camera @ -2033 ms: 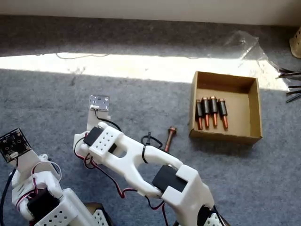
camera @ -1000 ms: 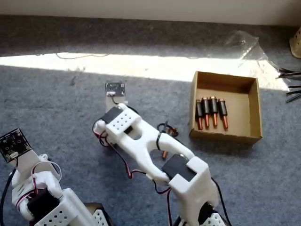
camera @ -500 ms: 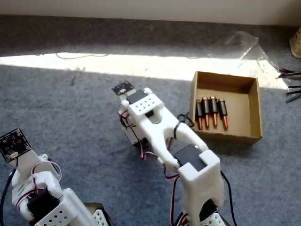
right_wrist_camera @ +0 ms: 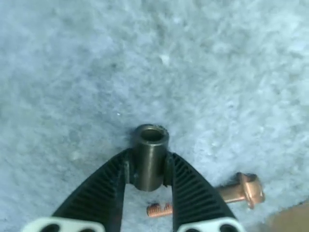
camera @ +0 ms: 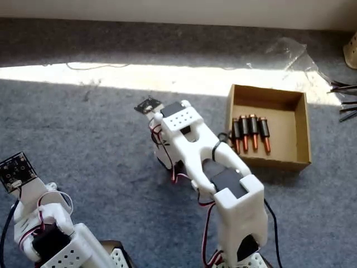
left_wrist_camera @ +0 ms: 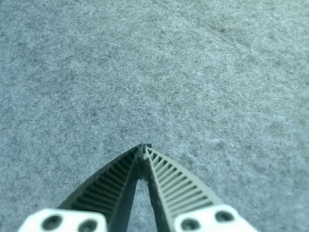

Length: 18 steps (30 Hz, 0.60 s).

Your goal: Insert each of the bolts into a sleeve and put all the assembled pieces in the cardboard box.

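High view, desk: covered in grey felt-like cloth, with a bright strip of sunlight beyond the box.
High view, box: open cardboard, its walls upright.
High view, assembled pieces: four in a row inside the box, side by side and close to its left wall, dark sleeves toward the far wall and copper ends toward the near wall.
High view, right arm: white, stretched over the desk just left of the box; its tip is hidden under its own body.
High view, left arm: folded back, well apart from the box on its left.
High view, plastic bag: clear and crumpled, beyond the far wall of the box.
High view, black cables: at the picture's edge, right of the box.
Left wrist view, left end effector: narrow, fingertips meeting with nothing between them, above bare grey cloth.
Right wrist view, right end effector: clamped on the sleeve, one ribbed finger on each side.
Right wrist view, sleeve: a dark short tube, its open end pointing away from the wrist, held above the cloth.
Right wrist view, bolt: copper, lying flat on the cloth; its flanged head is near the box, its middle is hidden behind a finger, and its threaded end shows between the fingers, under the sleeve.
Right wrist view, box: a tan corner just beside the bolt's head.
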{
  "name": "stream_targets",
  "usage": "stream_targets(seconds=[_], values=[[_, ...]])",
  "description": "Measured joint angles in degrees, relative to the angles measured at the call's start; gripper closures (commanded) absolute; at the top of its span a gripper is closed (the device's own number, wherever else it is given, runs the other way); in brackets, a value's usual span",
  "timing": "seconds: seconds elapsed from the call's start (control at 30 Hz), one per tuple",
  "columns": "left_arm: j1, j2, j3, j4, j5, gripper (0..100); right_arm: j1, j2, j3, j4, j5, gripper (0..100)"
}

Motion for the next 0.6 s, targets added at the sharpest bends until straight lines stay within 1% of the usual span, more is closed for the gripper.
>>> stream_targets(seconds=[0.17,0.43,0.53,0.6], values=[[0.0,0.0,0.0,0.0,0.0,99,0.2,3.5,-0.4,0.0,3.1,98.9],[0.0,0.0,0.0,0.0,0.0,99,-0.3,3.6,-0.9,0.1,3.2,99.3],[0.0,0.0,0.0,0.0,0.0,99,-0.4,2.5,-3.0,2.4,3.2,99.3],[0.0,0.0,0.0,0.0,0.0,99,-0.4,1.0,-4.1,6.0,3.3,99.3]])
